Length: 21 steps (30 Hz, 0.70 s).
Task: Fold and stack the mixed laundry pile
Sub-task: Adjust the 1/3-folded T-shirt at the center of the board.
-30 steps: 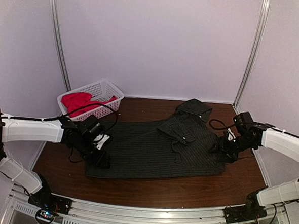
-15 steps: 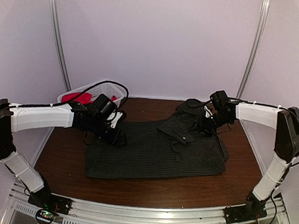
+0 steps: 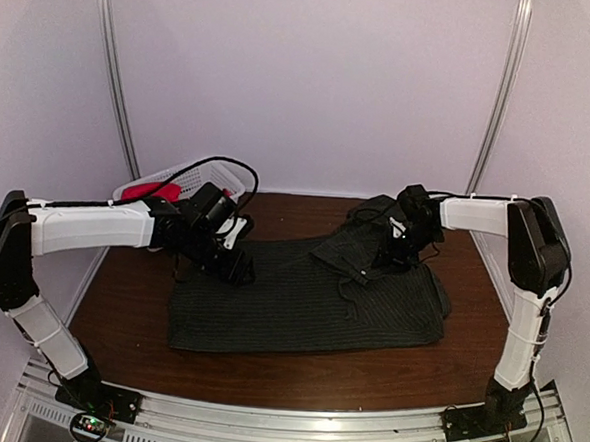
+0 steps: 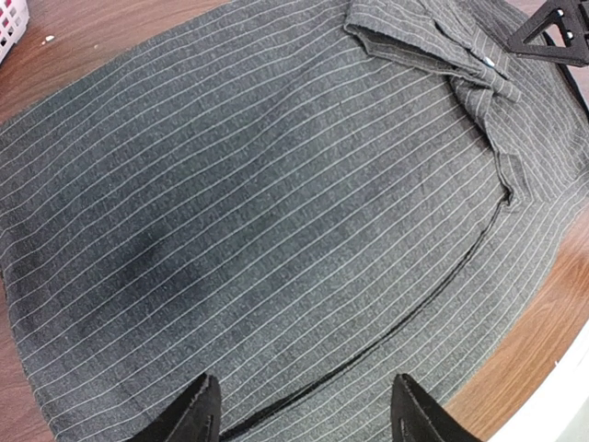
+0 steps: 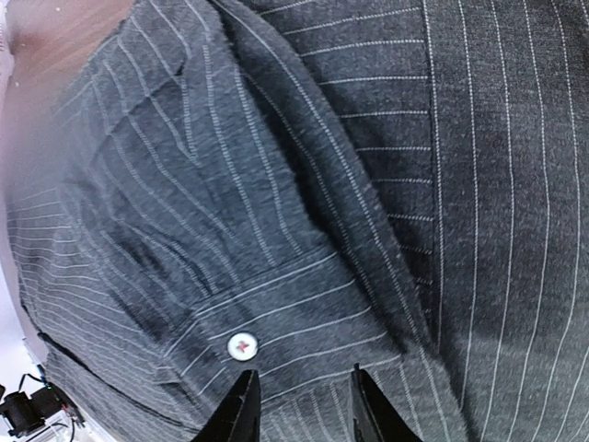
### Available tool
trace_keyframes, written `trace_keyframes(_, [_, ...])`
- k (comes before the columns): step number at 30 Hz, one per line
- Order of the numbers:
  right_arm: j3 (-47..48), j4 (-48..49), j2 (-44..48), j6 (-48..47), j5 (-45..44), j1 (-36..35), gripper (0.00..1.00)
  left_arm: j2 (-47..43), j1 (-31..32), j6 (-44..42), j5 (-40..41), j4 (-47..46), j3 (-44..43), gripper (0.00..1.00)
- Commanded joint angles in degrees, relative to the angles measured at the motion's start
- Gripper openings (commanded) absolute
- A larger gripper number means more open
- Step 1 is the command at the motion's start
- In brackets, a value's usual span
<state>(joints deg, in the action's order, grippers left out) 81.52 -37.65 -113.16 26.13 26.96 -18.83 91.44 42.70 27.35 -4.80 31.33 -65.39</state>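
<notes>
See shirt (image 3: 311, 292) spread mostly flat mid-table (image 3: 119, 320), long side running left-right, pinstripes up. Spot one part folded back and bunched on top toward the right-rear, plus a dark lump of the same fabric at the far right, near the back wall. See tee (image 3: 137, 189) only as a red patch inside basket (image 3: 167, 180) at the left-rear corner, mostly hidden behind the left arm. Place basket near the shirt's left-rear corner, tee well apart from the bunched part.

Find left gripper (image 3: 234, 267) over the shirt's left-rear edge, arm reaching in from the left. From left wrist: wide open, fingers (image 4: 198, 419) far apart, nothing between them. Looks clear of the cloth; see flat striped fabric below and a dark seam line running diagonally across the lower half.

Find right gripper (image 3: 398, 249) at the bunched part, arm bent in from the right. From right wrist: narrow gap, tips close together but not meeting, pointing at a fold with a white button (image 5: 241, 345) just beyond. See no cloth pinched in the gap. Can't tell whether the tips touch fabric.
</notes>
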Motion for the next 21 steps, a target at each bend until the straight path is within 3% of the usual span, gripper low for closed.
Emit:
trace_keyframes(1, [2.3, -2.9, -2.4, -3.1, -3.9, 0.4, 0.34, 1.2, -0.4, -0.4, 0.7, -1.1, -1.6, 0.65])
trace_keyframes(5, [2.6, -3.4, -3.7, -4.5, -6.2, 0.4, 0.35, 1.7, -0.5, -0.4, 0.5, -1.1, -1.9, 0.65])
trace_keyframes(21, [3.7, -4.7, -6.7, -7.7, -9.8, 0.3, 0.54, 3.4, -0.5, -0.4, -0.3, -1.0, -3.2, 0.65])
